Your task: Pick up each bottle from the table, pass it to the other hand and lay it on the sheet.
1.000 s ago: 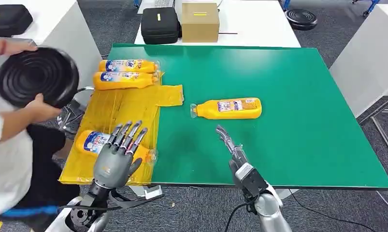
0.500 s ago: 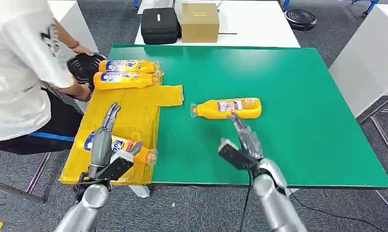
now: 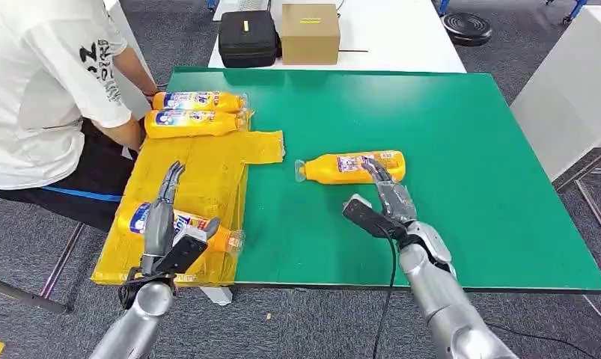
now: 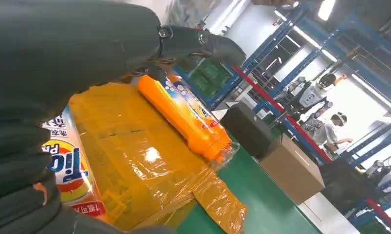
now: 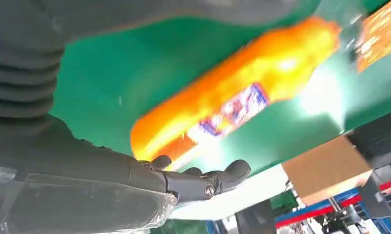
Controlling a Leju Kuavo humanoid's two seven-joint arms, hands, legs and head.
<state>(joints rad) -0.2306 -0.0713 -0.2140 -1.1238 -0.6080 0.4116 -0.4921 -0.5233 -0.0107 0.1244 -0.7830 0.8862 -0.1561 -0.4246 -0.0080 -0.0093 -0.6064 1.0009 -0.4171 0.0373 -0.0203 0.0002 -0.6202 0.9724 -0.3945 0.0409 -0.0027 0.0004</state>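
Four orange bottles in the head view. One lone bottle [image 3: 351, 167] lies on its side on the green table [image 3: 469, 172], cap toward 9 o'clock, well apart from the yellow sheet [image 3: 200, 168]. Right hand [image 3: 383, 196] sits just at 6 o'clock of it, fingers extended and spread toward the label, fingertips over the bottle's label; contact cannot be told. Right wrist view: fingers apart, holding nothing, blurred bottle just beyond them.

Left hand [image 3: 162, 217] over the sheet's near part, fingers straight and pointing to 12 o'clock, nothing held; near bottle [image 3: 181, 224] lies on the sheet beneath it.

Two far bottles [image 3: 196, 114] lie side by side at the sheet's 12 o'clock end.

Person in white shirt [image 3: 43, 82] at 10 o'clock, beside the table. Black case [image 3: 248, 39] and cardboard box [image 3: 310, 34] on the white table beyond.
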